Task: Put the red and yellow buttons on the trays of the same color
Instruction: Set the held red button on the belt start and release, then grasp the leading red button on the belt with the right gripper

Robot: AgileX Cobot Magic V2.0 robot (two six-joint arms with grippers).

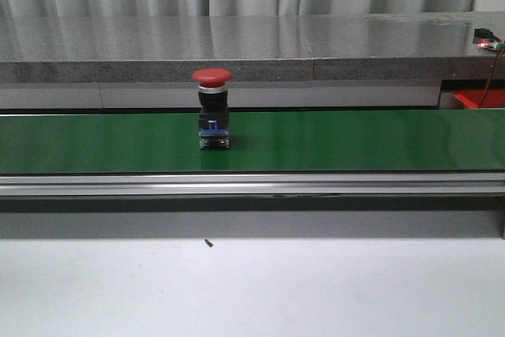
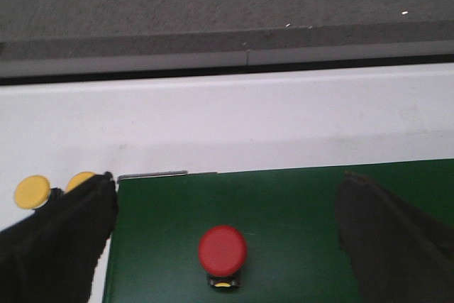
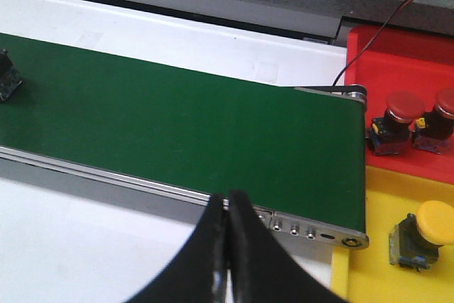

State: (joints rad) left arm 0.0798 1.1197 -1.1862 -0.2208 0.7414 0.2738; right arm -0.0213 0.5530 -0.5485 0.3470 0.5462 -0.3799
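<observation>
The green conveyor belt (image 1: 355, 140) runs left to right across the scene, with the pale surface (image 1: 252, 290) on its near side and a grey stone ledge (image 1: 237, 45) on its far side. Past the belt's right end sit the red tray (image 3: 418, 69) and, nearer, the yellow tray (image 3: 376, 274); the red tray already holds two red-capped buttons and the yellow tray holds one yellow button (image 3: 418, 235). The red button (image 1: 213, 108) stands upright on the belt, left of centre in the front view, cap uppermost. The left gripper (image 2: 223, 246) hangs above another red button, near the belt's left end, with its jaws spread wide, one finger on either side of that button and clear of it, holding nothing. The right gripper (image 3: 228, 246) sits over the near edge of the belt with its fingers pressed together and nothing between them. Two small yellow discs (image 2: 32, 191) lie on the white area left of the belt; what they are cannot be determined. The step in hand appears to be the left gripper's retreat after setting a red button on the belt. The next move calls for letting the belt carry the red button further right, toward the trays.
</observation>
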